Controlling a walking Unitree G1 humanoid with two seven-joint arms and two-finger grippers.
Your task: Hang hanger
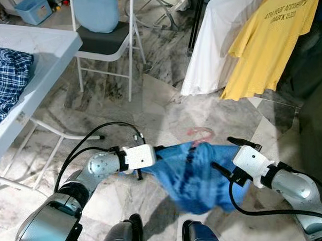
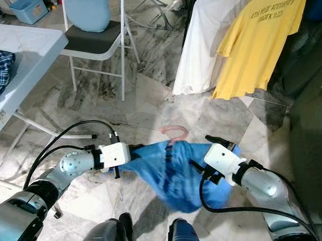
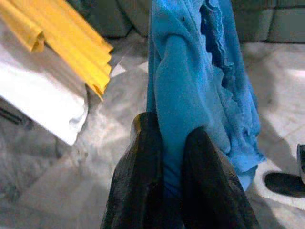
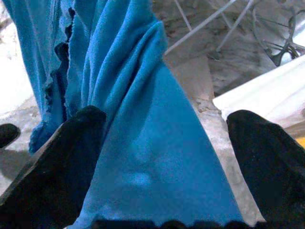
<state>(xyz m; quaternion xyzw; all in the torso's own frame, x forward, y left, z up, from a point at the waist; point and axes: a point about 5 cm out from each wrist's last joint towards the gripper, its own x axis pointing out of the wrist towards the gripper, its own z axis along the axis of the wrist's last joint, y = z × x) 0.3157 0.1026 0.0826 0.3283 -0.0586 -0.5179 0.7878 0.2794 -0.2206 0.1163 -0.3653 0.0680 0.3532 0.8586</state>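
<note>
the left gripper (image 3: 174, 157) jaws are pinching the blue shirt (image 1: 193, 172); the right gripper (image 4: 162, 157) jaws are standing wide apart around it, pink hanger (image 1: 200, 134) hook just beyond, yellow shirt (image 1: 268, 42) and white garment (image 1: 218, 43) hanging farther ahead.

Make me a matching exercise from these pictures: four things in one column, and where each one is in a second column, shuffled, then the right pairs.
Things:
1. blue cloth garment
2. yellow T-shirt with printed lettering
3. blue plaid cloth
4. pale blue cushion

Places:
A. lying on the white table
B. hanging beside the white garment
C. held between the left gripper and the right gripper
D. resting on the white folding chair

Pairs: 1-C, 2-B, 3-A, 4-D
</note>
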